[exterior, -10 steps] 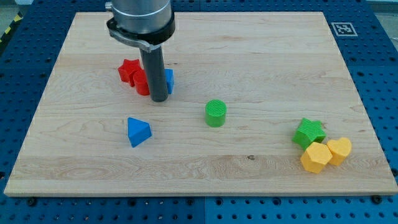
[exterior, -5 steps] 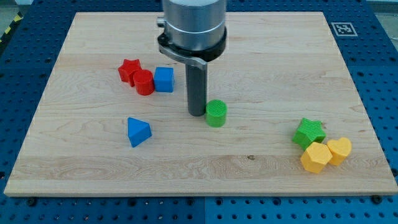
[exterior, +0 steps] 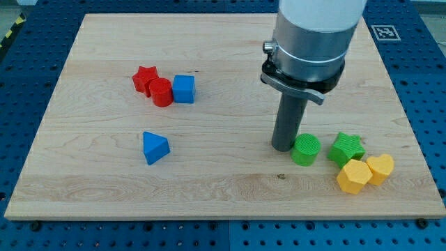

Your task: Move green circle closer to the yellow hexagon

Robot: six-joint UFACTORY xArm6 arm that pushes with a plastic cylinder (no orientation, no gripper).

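Note:
The green circle [exterior: 306,149] is a short green cylinder at the lower right of the board. My tip [exterior: 282,147] touches its left side. The yellow hexagon [exterior: 353,176] lies to the circle's lower right, a short gap away. A green star [exterior: 346,148] sits just right of the circle, above the hexagon. A yellow heart [exterior: 380,168] touches the hexagon's right side.
A red star [exterior: 145,78], a red cylinder [exterior: 162,92] and a blue cube [exterior: 184,88] cluster at the upper left. A blue triangle [exterior: 154,147] lies at the lower left. The wooden board [exterior: 223,202] has a fiducial marker [exterior: 385,32] at its top right corner.
My tip moved right from the red and blue cluster to the green circle, then pushed the circle right, close to the green star and yellow hexagon.

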